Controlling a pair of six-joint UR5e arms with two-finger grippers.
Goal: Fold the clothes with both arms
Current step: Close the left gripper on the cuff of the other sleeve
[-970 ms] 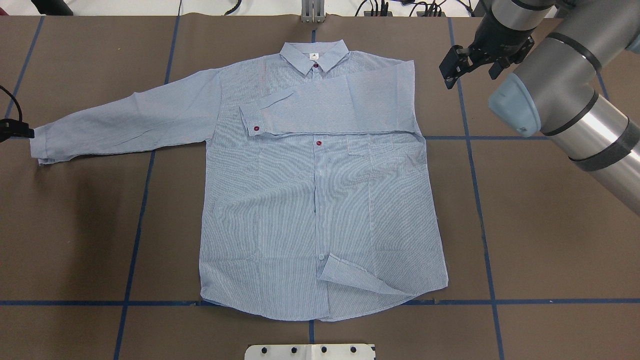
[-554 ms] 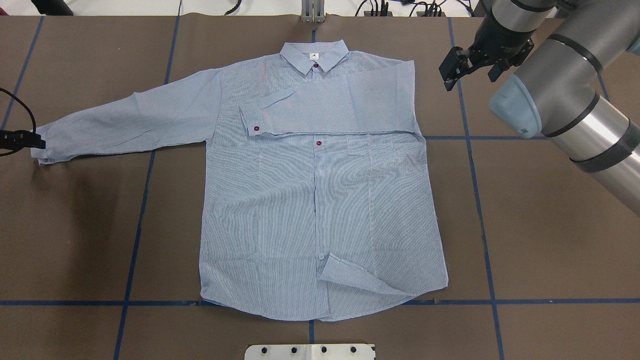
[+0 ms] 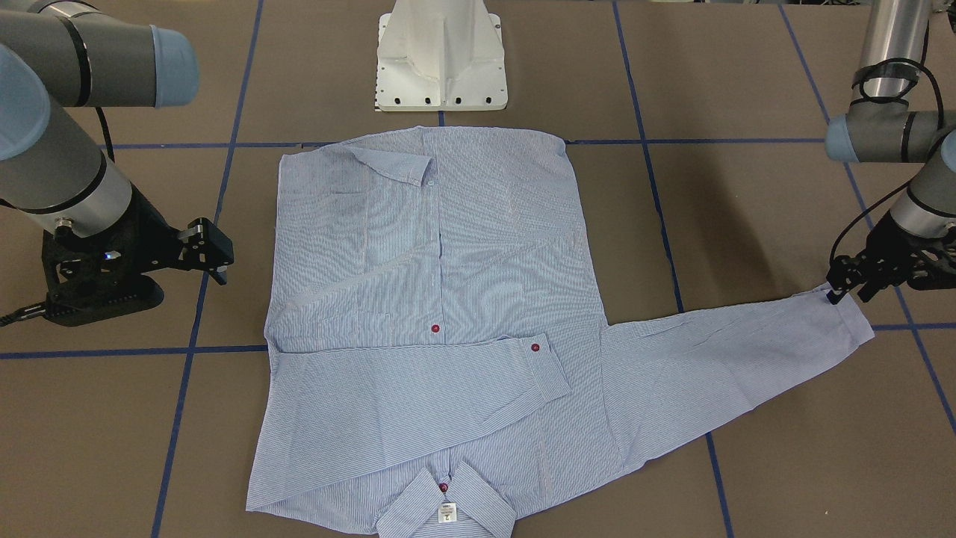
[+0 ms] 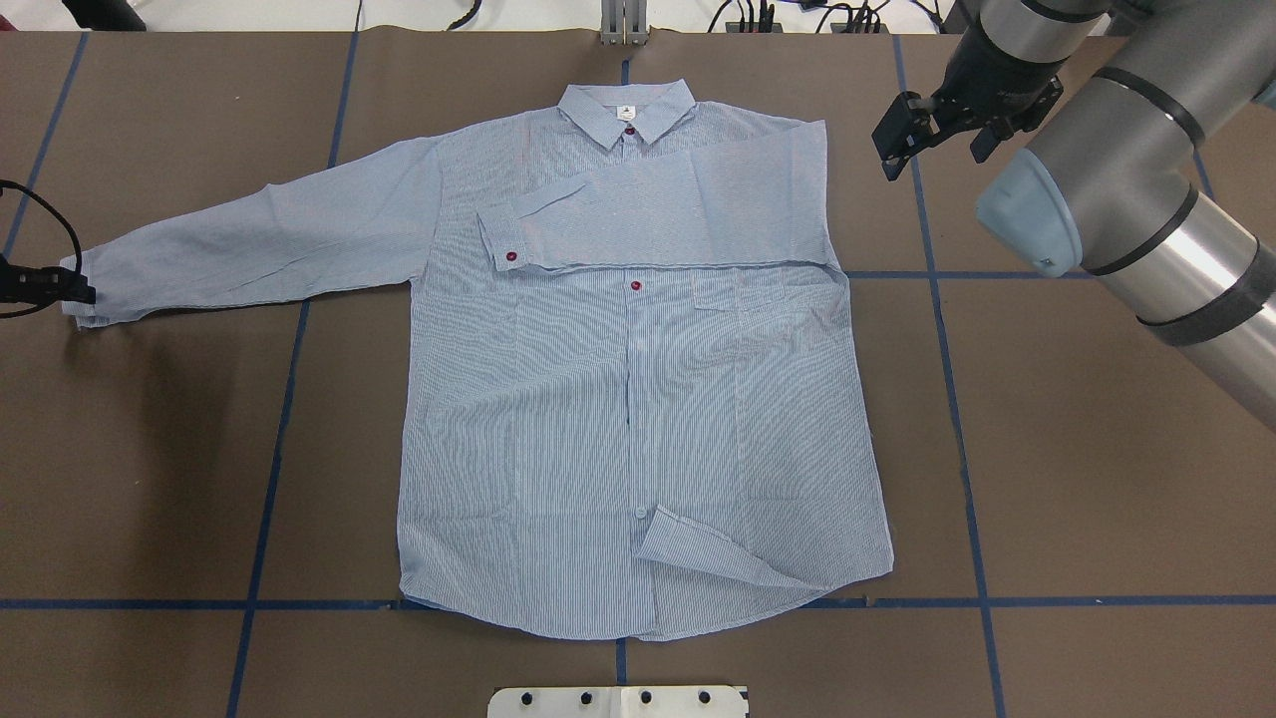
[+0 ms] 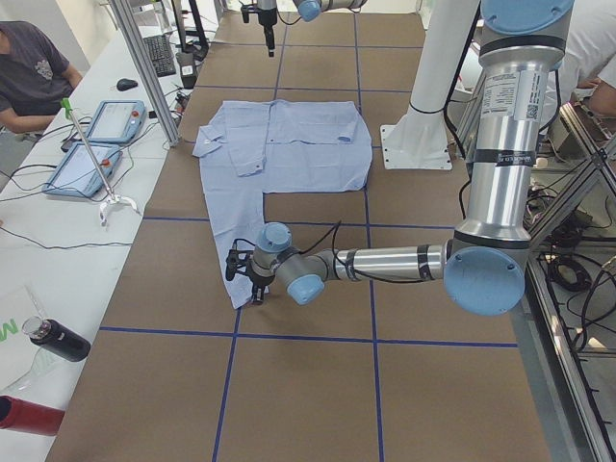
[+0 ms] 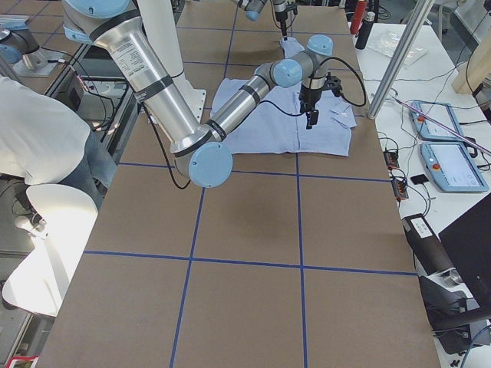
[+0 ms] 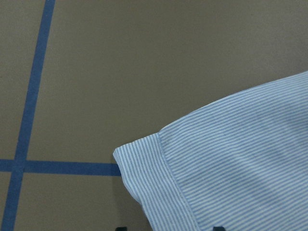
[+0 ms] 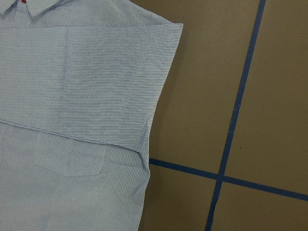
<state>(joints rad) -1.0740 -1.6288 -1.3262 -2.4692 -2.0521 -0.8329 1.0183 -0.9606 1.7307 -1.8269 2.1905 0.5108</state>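
Note:
The light blue striped shirt [image 4: 638, 399] lies flat and face up, collar [image 4: 626, 108] towards the far edge. One sleeve is folded across the chest, its cuff [image 4: 498, 239] showing a red button. The other sleeve stretches out to the cuff [image 4: 85, 294] at the overhead view's left. My left gripper [image 4: 60, 286] is low at that cuff, open, with its fingertips [image 7: 219, 228] on either side of the cuff's edge [image 7: 144, 183]. My right gripper [image 4: 932, 135] hovers open just off the folded shoulder [image 8: 163, 57], holding nothing.
The robot's white pedestal base [image 3: 441, 60] stands at the hem side of the shirt. Blue tape lines [image 4: 957, 419] grid the brown table. A side table holds control tablets [image 5: 96, 125] and bottles [image 5: 58, 339], and a person [image 5: 29, 67] sits there.
My left gripper has lowered onto the outstretched sleeve's cuff. The right gripper has stayed in place. The shirt has not moved.

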